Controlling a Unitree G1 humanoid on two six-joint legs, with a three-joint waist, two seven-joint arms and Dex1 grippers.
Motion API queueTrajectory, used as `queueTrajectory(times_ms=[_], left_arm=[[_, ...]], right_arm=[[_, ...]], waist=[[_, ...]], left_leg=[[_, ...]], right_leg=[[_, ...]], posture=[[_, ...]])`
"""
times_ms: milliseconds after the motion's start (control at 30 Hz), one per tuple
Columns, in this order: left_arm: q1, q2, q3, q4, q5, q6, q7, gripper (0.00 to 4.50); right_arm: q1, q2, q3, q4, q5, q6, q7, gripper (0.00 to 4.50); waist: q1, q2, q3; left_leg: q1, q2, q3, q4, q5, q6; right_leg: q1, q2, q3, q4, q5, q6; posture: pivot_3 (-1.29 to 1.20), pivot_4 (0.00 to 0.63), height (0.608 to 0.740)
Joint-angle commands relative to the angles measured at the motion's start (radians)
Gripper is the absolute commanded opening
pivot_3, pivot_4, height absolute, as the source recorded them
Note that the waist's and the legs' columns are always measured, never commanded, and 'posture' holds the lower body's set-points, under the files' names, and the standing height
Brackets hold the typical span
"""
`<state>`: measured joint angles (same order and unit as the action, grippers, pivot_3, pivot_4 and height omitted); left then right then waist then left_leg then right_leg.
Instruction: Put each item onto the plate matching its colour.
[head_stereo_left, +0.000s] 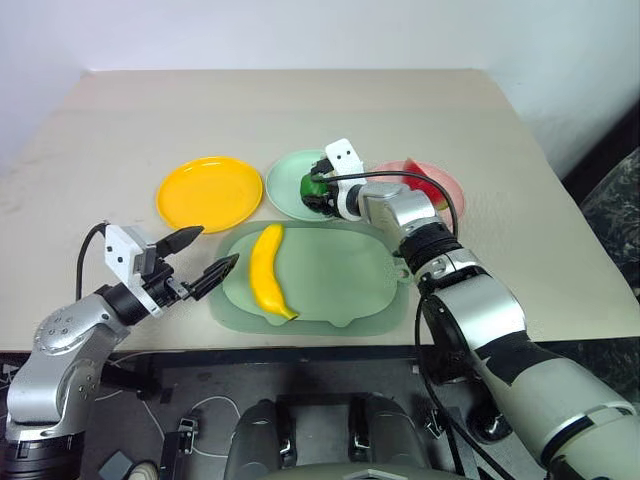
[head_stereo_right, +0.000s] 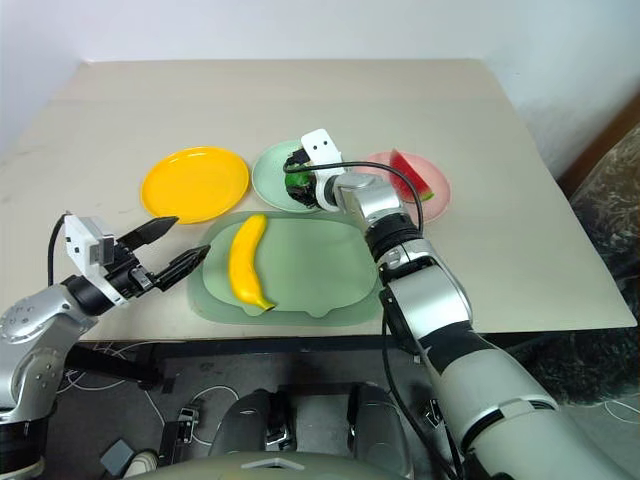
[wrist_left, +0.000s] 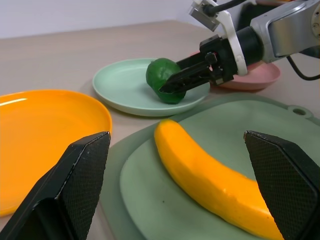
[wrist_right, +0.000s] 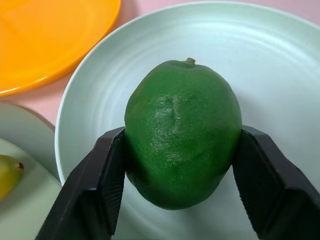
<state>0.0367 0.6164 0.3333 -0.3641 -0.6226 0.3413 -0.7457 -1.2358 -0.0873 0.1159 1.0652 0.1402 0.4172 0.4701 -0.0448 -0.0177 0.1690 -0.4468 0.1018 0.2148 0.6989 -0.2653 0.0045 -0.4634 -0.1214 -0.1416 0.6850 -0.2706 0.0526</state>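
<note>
Green fruit (wrist_right: 182, 132) sits between the two black fingers (wrist_right: 95, 190) of our right gripper (head_stereo_left: 318, 192), and both finger pads press against its sides, so we hold it pinched. The fruit is over the mint green plate (head_stereo_left: 293, 185), low above its middle; whether it already touches the plate surface we cannot tell. This plate stands in the middle of a row of three plates, about halfway between the near and far edges of the table (head_stereo_left: 300, 110). Toward the right edge of the table, just beside the mint one, is the pink plate (head_stereo_left: 445, 182), and the red watermelon wedge (head_stereo_right: 411, 177) lies on it. Toward the left edge is the yellow-orange plate (head_stereo_left: 209, 192), with nothing on it. Between the row of plates and the near edge of the table lies the larger pale green tray (head_stereo_left: 340, 275), and the yellow banana (head_stereo_left: 267, 270) lies on the left part of it, its length running from the near edge toward the plates. Our left gripper (head_stereo_left: 203, 254) hangs over the near left part of the table, just beside the left side of the tray, with its fingers spread wide and holding nothing.
</note>
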Motion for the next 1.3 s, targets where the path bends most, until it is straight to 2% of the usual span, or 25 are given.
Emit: queueTrajectory(times_ms=[33, 133, 267, 400, 533, 667, 833, 967, 1133, 1300], left_arm=[[0.018, 0.012, 0.038, -0.050, -0.015, -0.001, 0.005, 4.50], [0.025, 0.016, 0.045, -0.053, -0.014, 0.000, 0.008, 4.50], [0.011, 0.013, 0.058, -0.064, -0.046, 0.017, 0.026, 4.50], [0.011, 0.007, 0.049, -0.054, -0.028, 0.011, 0.031, 4.50], [-0.008, -0.040, 0.005, -0.064, 0.002, 0.012, 0.091, 4.50], [0.002, -0.104, -0.057, -0.118, 0.021, 0.022, 0.155, 4.50], [0.001, -0.143, -0.093, -0.139, 0.073, 0.016, 0.231, 4.50], [0.002, -0.173, -0.125, -0.168, 0.109, 0.020, 0.284, 4.50], [0.007, -0.195, -0.164, -0.208, 0.140, 0.043, 0.342, 4.50], [-0.014, -0.212, -0.213, -0.240, 0.212, 0.145, 0.464, 4.50]], right_arm=[[-0.039, -0.008, -0.034, -0.037, 0.002, -0.052, 0.061, 4.45], [-0.017, -0.021, -0.032, -0.100, -0.008, -0.054, 0.090, 4.45], [0.092, -0.055, -0.057, -0.390, 0.044, 0.049, 0.130, 4.45], [0.273, -0.102, -0.066, -0.757, 0.113, 0.206, 0.154, 4.45], [0.467, -0.158, -0.052, -1.072, 0.141, 0.291, 0.152, 4.45], [0.638, -0.228, -0.084, -1.308, 0.242, 0.309, 0.230, 4.45], [0.771, -0.298, -0.110, -1.439, 0.339, 0.275, 0.314, 4.45], [0.871, -0.353, -0.095, -1.468, 0.347, 0.204, 0.378, 4.45], [0.896, -0.364, -0.073, -1.442, 0.334, 0.154, 0.394, 4.45], [0.882, -0.368, -0.070, -1.403, 0.329, 0.119, 0.393, 4.45]], waist=[[0.000, 0.000, 0.000], [-0.001, 0.000, 0.000], [0.002, 0.000, 0.000], [0.004, 0.000, 0.000], [0.004, 0.000, 0.000], [0.003, 0.000, 0.000], [0.004, 0.000, 0.000], [0.009, -0.001, 0.000], [0.008, -0.001, 0.000], [0.013, -0.001, 0.000]], left_leg=[[0.000, 0.000, 0.000, 0.000, 0.000, 0.000], [0.000, 0.000, 0.000, 0.000, 0.000, 0.000], [-0.001, 0.000, -0.001, 0.000, 0.000, 0.000], [0.000, 0.000, -0.001, 0.000, 0.000, 0.000], [0.000, 0.000, -0.002, 0.000, 0.000, 0.000], [0.000, 0.000, -0.002, -0.001, 0.000, 0.000], [0.003, 0.000, -0.002, -0.001, 0.000, 0.000], [0.003, -0.001, -0.003, -0.001, -0.001, 0.001], [0.003, -0.001, -0.003, 0.000, -0.001, 0.001], [0.003, -0.001, -0.003, 0.000, -0.001, 0.001]], right_leg=[[0.000, 0.000, 0.000, 0.000, 0.000, 0.000], [0.000, 0.000, 0.000, 0.000, 0.000, 0.000], [0.000, 0.000, 0.000, 0.000, 0.000, 0.000], [0.001, 0.000, 0.000, -0.001, 0.000, 0.000], [0.001, -0.001, 0.000, -0.001, 0.000, 0.000], [0.001, -0.001, 0.000, -0.001, 0.000, 0.000], [0.003, 0.000, 0.000, -0.001, 0.000, 0.000], [0.004, -0.001, -0.001, -0.002, 0.000, 0.000], [0.004, -0.001, -0.001, -0.002, 0.000, 0.000], [0.005, -0.001, -0.001, -0.002, 0.000, 0.000]], posture=[[0.00, 0.150, 0.695], [0.00, 0.150, 0.695], [0.00, 0.150, 0.695], [0.00, 0.150, 0.695], [0.00, 0.150, 0.695], [0.00, 0.150, 0.695], [0.00, 0.150, 0.695], [0.00, 0.150, 0.695], [0.00, 0.150, 0.695], [0.00, 0.150, 0.695]])
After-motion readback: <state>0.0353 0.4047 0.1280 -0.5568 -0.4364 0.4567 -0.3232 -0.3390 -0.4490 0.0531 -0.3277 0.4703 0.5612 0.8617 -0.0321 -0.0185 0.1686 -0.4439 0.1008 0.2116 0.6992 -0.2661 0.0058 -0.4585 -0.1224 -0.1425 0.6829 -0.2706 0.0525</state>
